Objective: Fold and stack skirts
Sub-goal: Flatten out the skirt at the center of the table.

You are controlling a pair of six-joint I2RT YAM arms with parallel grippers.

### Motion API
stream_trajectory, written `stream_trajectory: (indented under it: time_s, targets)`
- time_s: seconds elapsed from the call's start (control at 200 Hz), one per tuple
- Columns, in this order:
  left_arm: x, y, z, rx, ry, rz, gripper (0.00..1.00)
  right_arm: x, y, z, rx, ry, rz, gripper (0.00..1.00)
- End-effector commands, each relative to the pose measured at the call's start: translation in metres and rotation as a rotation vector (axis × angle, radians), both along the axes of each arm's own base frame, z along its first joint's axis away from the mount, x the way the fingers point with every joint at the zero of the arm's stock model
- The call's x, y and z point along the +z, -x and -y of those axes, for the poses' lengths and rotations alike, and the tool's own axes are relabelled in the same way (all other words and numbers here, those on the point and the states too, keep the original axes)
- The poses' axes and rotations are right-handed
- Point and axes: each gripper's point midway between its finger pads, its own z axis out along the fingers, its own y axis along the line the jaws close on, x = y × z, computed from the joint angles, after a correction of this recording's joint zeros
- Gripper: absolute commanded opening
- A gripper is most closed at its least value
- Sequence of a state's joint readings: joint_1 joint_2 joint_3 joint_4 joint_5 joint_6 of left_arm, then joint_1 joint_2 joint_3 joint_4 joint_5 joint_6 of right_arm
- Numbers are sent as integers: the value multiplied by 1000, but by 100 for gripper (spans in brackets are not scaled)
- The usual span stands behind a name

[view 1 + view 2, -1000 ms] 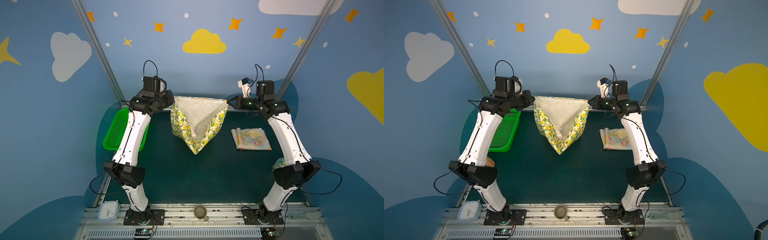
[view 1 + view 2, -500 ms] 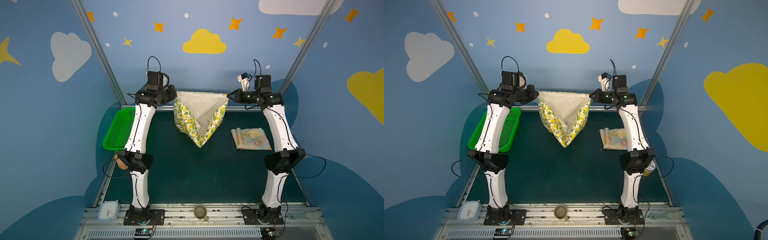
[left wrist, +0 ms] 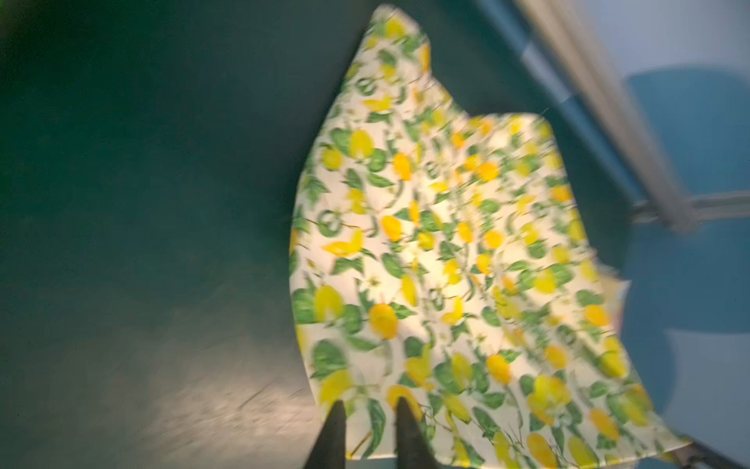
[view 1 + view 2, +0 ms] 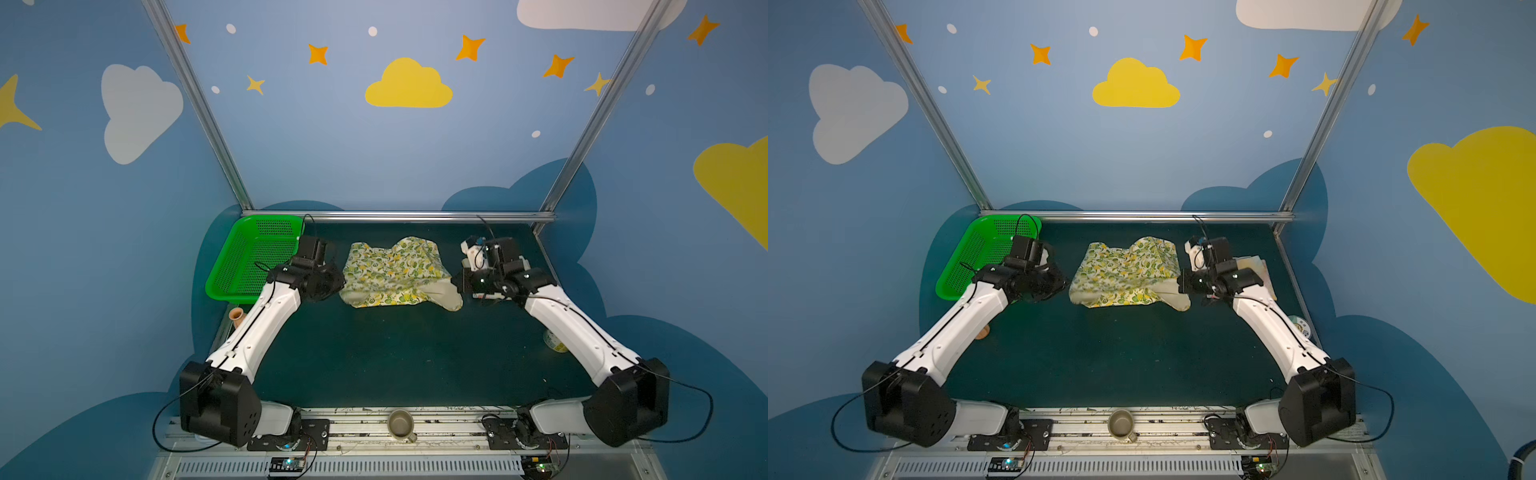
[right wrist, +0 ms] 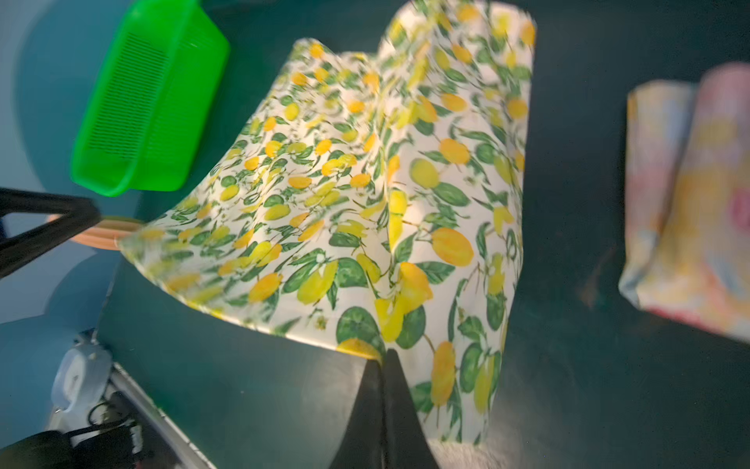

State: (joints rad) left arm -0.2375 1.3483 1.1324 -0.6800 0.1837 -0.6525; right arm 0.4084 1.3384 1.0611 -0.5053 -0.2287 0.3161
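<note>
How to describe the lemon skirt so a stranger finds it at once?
Start from the dark green table and go to the middle of its far half. The lemon skirt is just being laid down there, between the green basket and a folded pastel skirt; only it bears yellow lemons and green leaves.

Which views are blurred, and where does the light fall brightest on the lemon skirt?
Left wrist view: motion blur smears the whole lemon skirt, brightest at its middle. Right wrist view: basket and floral skirt blurred, lemons near the jaws sharper. Both top views: sharp, evenly lit.
</note>
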Motion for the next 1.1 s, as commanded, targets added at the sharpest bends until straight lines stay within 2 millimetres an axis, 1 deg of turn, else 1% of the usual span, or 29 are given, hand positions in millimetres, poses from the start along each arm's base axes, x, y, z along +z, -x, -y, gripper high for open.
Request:
stream_trajectory:
  time_s: [0.0,0.01,0.02,0.065,0.105,0.135,0.185,0.245,0.3,0.39,0.461,0.496,0.521,0.536,0.556,0.641,0.706,0.716,0.761,0.781,0.786,0.801,0.806,0.821,0.831,0.856,0.936,0.961,1.091]
  targets:
    - [-5,15,-6,72,-28,1,67,-20,9,-1,-52,15,13,0]
    - [-7,18,-7,74,-30,-5,68,-23,12,-2,-52,17,1,0]
    - [-8,20,-7,74,-32,-11,68,-25,14,-2,-52,18,-9,3]
    - [-12,28,-9,79,-35,-22,69,-31,23,-2,-56,14,-51,26]
    - [-12,32,-10,89,-30,-17,72,-32,26,-3,-62,6,-73,39]
    - [-11,31,-10,91,-23,-5,74,-31,26,-4,-60,-3,-71,45]
    - [-8,27,-8,89,-13,18,75,-26,24,-7,-49,-11,-58,50]
    - [-4,17,-5,86,-9,31,75,-17,16,-11,-36,-21,-30,50]
    - [-1,3,0,68,-12,36,76,-9,4,-13,-50,-28,-5,50]
    - [1,-25,10,30,-33,26,76,2,-22,-12,-78,-25,30,50]
    - [1,-50,15,3,-46,12,70,10,-45,-10,-85,-21,46,50]
    - [4,-63,18,-9,-47,15,69,11,-57,-9,-88,-23,48,51]
    - [0,-72,17,-5,-54,0,69,12,-66,-7,-99,-28,45,51]
    - [1,-79,17,0,-55,2,69,10,-71,-5,-103,-33,35,51]
    - [-3,-85,17,0,-54,-13,69,9,-77,-3,-111,-45,21,50]
    - [-4,-119,17,6,-47,-10,69,3,-105,6,-160,-133,-60,49]
    - [-12,-143,18,5,-25,-17,69,-7,-126,9,-158,-200,-123,48]
    - [-10,-147,17,6,-19,-13,69,-8,-130,11,-163,-208,-135,48]
    - [-17,-163,16,10,-8,-29,69,-18,-142,17,-192,-246,-203,46]
    - [-20,-170,14,15,-8,-31,69,-21,-150,21,-203,-260,-220,45]
    - [-21,-172,14,17,-8,-34,69,-18,-151,21,-204,-267,-218,45]
    - [-23,-176,13,22,-8,-39,69,-24,-156,22,-207,-277,-236,44]
    - [-24,-178,12,25,-9,-42,69,-22,-157,23,-208,-281,-233,44]
    - [-26,-182,11,29,-9,-46,69,-31,-161,25,-218,-283,-253,43]
    - [-27,-186,9,33,-9,-47,69,-29,-164,26,-223,-288,-254,43]
    - [-30,-192,13,17,19,-56,69,-34,-171,29,-235,-290,-265,42]
    - [-42,-213,10,22,36,-74,69,-49,-189,33,-245,-289,-279,42]
    - [-49,-217,9,23,41,-87,69,-51,-194,33,-248,-287,-277,42]
    - [-66,-242,4,34,58,-109,69,-68,-217,34,-254,-288,-300,42]
